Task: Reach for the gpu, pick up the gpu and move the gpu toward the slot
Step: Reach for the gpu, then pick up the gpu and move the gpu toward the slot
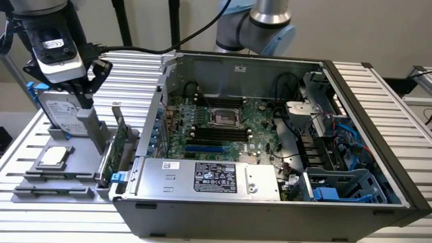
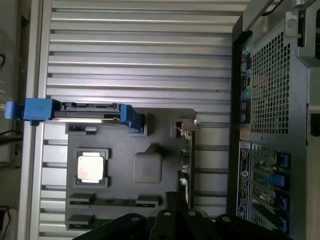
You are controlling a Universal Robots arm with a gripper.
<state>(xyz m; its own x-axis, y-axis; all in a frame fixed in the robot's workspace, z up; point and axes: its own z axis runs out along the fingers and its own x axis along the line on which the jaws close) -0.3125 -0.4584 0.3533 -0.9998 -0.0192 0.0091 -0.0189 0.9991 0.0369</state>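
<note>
A: Is the gpu picked up already?

B: Not yet. It stands on edge in the gray holder. The gripper hangs above this holder, carrying nothing. Whether it is wide or narrow, I cannot tell.

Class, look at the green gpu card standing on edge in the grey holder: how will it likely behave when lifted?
The gpu is a thin board, so probably stiff and light. Standing on its narrow edge in the grey holder, it might tip if nudged sideways.
</note>
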